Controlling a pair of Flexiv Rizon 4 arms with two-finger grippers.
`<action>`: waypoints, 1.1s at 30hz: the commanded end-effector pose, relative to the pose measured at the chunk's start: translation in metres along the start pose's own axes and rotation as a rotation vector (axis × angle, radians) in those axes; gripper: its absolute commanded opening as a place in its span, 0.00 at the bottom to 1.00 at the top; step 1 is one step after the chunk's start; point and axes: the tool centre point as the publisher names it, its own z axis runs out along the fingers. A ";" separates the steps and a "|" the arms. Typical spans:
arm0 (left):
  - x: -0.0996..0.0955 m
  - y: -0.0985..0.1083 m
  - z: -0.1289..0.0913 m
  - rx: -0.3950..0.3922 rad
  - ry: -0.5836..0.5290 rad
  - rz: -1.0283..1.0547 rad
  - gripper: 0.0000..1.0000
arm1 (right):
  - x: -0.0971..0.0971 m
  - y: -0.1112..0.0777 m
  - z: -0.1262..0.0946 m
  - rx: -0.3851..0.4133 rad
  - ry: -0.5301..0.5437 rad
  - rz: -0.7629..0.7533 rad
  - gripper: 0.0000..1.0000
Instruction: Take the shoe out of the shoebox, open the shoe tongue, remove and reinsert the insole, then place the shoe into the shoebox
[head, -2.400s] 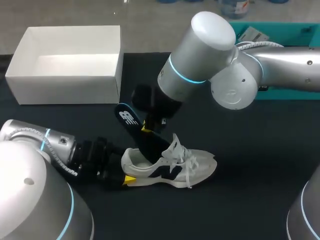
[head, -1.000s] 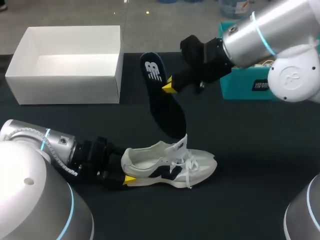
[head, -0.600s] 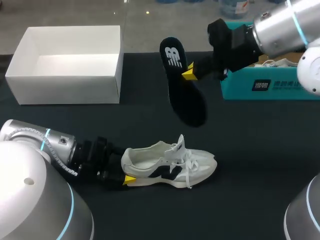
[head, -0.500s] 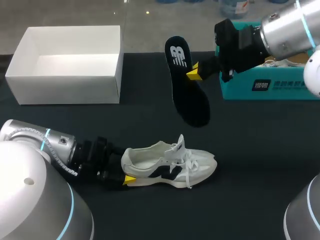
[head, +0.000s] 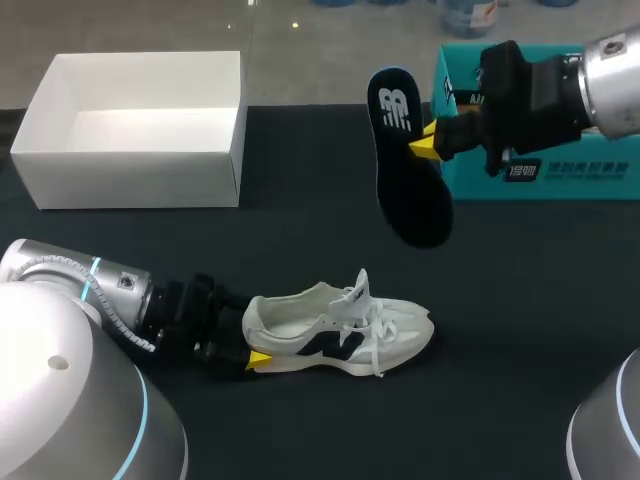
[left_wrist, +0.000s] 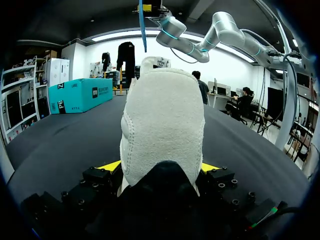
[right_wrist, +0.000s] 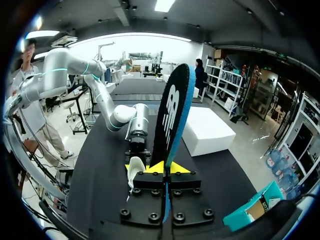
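Nearest, the left gripper (left_wrist: 160, 166) is clamped on the heel of the white shoe (head: 340, 330) from both sides — the shoe rests sole-down on the black table (head: 520, 330), toe pointing right. Farther right, the right gripper (head: 425, 146) pinches the dark insole (head: 408, 180) in the air, clear of the shoe. Far left stands the open white shoebox (head: 130, 130).

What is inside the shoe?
The shoe shows only pale lining through its opening; the insole is out, held in the right end effector. The toe end is hidden under the tongue and laces.
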 end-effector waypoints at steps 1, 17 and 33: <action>0.000 0.003 0.002 -0.001 -0.001 0.000 0.00 | 0.004 -0.002 -0.003 -0.002 -0.009 -0.001 0.00; 0.000 0.003 0.002 -0.001 -0.001 0.000 0.00 | 0.005 0.010 -0.030 -0.170 0.172 0.319 0.00; 0.000 0.003 0.002 -0.001 -0.001 0.000 0.00 | 0.024 0.042 -0.047 -0.140 0.201 0.428 0.00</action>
